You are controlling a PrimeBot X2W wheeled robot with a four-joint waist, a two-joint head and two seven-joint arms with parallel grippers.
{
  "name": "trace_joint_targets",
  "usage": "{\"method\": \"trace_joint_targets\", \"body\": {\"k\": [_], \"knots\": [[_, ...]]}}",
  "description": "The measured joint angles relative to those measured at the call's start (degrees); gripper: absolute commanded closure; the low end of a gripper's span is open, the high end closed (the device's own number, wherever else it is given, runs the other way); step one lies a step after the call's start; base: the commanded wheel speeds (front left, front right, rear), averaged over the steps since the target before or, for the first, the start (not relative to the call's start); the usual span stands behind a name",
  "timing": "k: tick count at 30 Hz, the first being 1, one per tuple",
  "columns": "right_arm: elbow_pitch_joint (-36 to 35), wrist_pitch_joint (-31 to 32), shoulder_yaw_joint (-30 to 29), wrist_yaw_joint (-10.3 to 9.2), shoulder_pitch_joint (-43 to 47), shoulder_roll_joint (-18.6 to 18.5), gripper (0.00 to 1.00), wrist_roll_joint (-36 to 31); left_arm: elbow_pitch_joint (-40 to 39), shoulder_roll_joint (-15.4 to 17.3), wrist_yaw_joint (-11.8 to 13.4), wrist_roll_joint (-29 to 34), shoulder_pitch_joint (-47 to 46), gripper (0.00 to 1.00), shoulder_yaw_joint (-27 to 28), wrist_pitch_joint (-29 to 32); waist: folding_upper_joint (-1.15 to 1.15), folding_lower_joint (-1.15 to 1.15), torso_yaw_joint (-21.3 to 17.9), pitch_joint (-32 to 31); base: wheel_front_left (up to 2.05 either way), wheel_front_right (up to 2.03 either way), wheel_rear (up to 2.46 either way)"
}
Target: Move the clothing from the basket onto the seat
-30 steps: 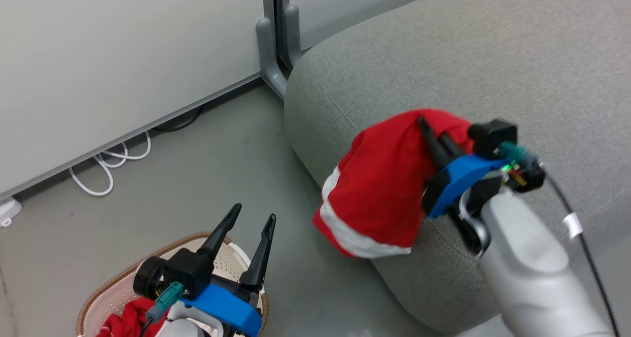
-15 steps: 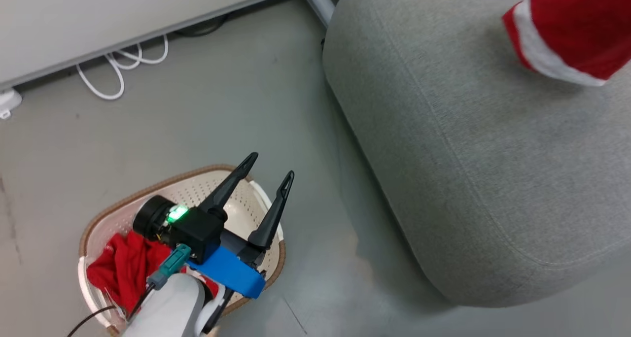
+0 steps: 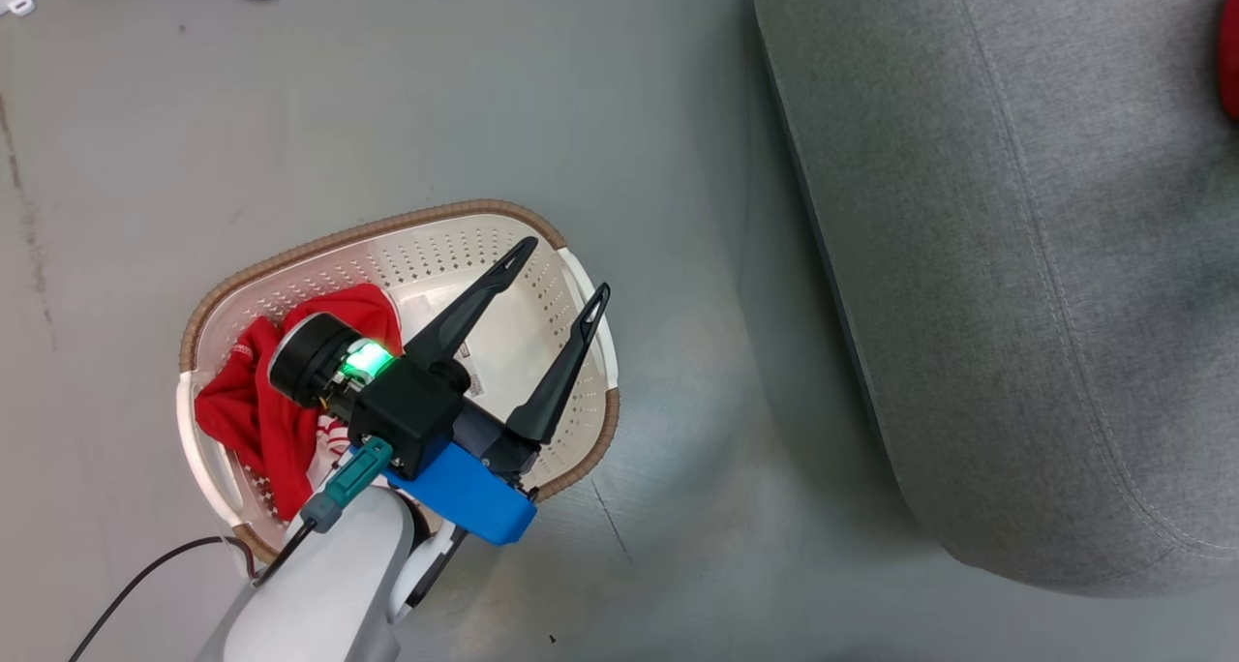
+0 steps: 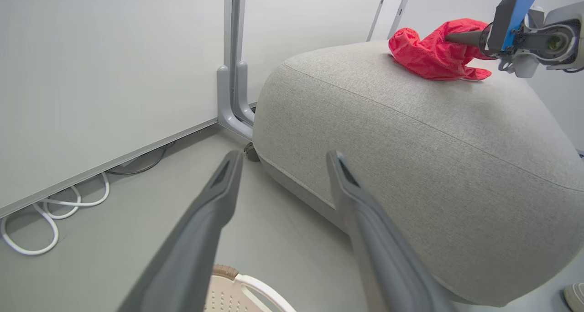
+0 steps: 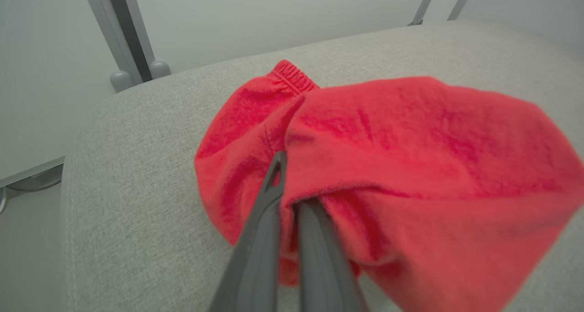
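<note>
The left gripper [image 3: 564, 267] hangs with its fingers spread wide and empty above the basket [image 3: 387, 226], where a striped-trim red garment [image 3: 252, 410] lies bunched beside its wrist. Past its fingertips, across the floor [image 3: 484, 110], stands the seat [image 3: 1016, 255]. On the seat's top the right gripper [image 5: 287, 184] is pinched tight on a fold of the plain red garment [image 5: 410, 143], which rests on the cushion under its fingers.

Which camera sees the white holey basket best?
The head view: it looks down into nearly the whole oval cream-white perforated plastic basket. The left wrist view catches a sliver of its rim at the bottom edge. The right wrist view faces the light grey fabric seat.
</note>
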Motion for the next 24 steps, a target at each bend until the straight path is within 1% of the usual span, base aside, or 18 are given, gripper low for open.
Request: {"method": "trace_joint_targets", "body": {"k": [3, 4, 5, 6, 7, 12, 18, 24], "knots": [[1.46, -1.25, -0.4, 0.0, 0.01, 0.05, 1.0, -1.13, 0.18, 0.03, 0.0, -0.07, -0.19, 0.0, -0.18, 0.0, 0.0, 0.0, 0.41, 0.24, 0.0, 0.0, 0.0], [1.81, -1.6, -0.48, -0.01, 0.02, 0.04, 0.95, -1.48, 0.22, 0.02, 0.0, -0.1, -0.36, 0.0, -0.2, 0.0, 0.0, -0.01, 0.43, 0.15, 0.0, 0.0, 0.0], [2.11, -1.79, -0.49, -0.01, 0.02, 0.03, 0.83, -1.74, 0.27, 0.0, 0.0, -0.24, -0.46, 0.0, -0.15, 0.0, 0.0, 0.0, 0.42, -0.02, 0.0, 0.0, 0.0], [2.3, -2.14, -0.46, 0.0, 0.02, 0.03, 0.53, -2.02, 0.33, -0.02, 0.0, -0.47, -0.47, 0.0, 0.08, 0.0, 0.0, 0.0, 0.4, -0.22, 0.0, 0.0, 0.0], [2.55, -2.35, -0.42, 0.0, 0.02, 0.02, 0.0, -2.36, 0.48, -0.04, 0.0, -0.55, -0.46, 0.0, 0.3, 0.0, 0.0, 0.0, 0.36, -0.49, 0.0, 0.0, 0.0], [3.66, -3.05, 0.4, -0.01, 0.97, 0.05, 0.0, -3.53, 1.27, -0.96, 0.0, -1.18, 0.64, 0.0, 1.09, 0.0, 0.0, -0.01, 0.25, -2.97, 0.0, 0.0, 0.0], [4.2, -3.66, 4.44, 0.0, 3.75, 1.33, 0.0, -4.77, 3.65, -2.58, 0.01, -2.4, 4.63, 0.0, 3.91, 0.0, 0.0, -0.01, -0.32, -8.35, 0.0, 0.0, 0.0], [2.5, -4.38, 9.7, 0.0, 8.5, 1.8, 0.0, -4.57, 4.8, -5.68, 0.02, -3.65, 9.7, 0.0, 8.68, 0.0, 0.0, -0.02, -0.51, -15.27, 0.0, 0.0, 0.0]]}}
